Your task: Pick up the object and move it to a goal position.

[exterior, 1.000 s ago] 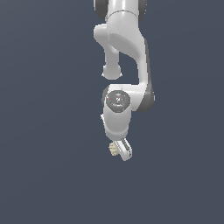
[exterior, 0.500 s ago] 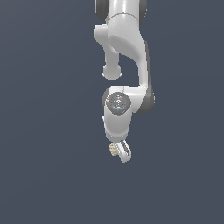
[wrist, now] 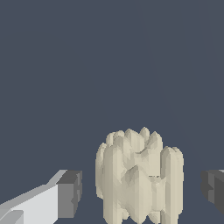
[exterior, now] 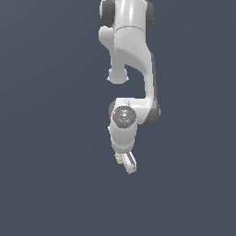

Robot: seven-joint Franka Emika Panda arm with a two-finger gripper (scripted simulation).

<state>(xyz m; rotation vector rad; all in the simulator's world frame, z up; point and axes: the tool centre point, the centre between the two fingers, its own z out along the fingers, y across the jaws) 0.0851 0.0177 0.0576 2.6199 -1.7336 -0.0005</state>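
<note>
The object (wrist: 139,177) is a pale beige, knobbly, ridged lump. In the wrist view it stands between my two dark finger pads (wrist: 70,194), with a gap on each side. My gripper (wrist: 141,192) is open around it and does not touch it. In the exterior view the white arm hangs down in the middle. The gripper (exterior: 126,163) is at its lower end. Only a small beige edge of the object (exterior: 118,158) shows, on the side toward the exterior view's left. The rest is hidden behind the fingers.
A flat dark grey-blue surface fills both views. The white arm's links (exterior: 133,55) and wrist joint (exterior: 123,116) rise above the gripper in the exterior view. Nothing else shows.
The arm's wrist and gripper have come down slightly over the object. The object has stayed in place.
</note>
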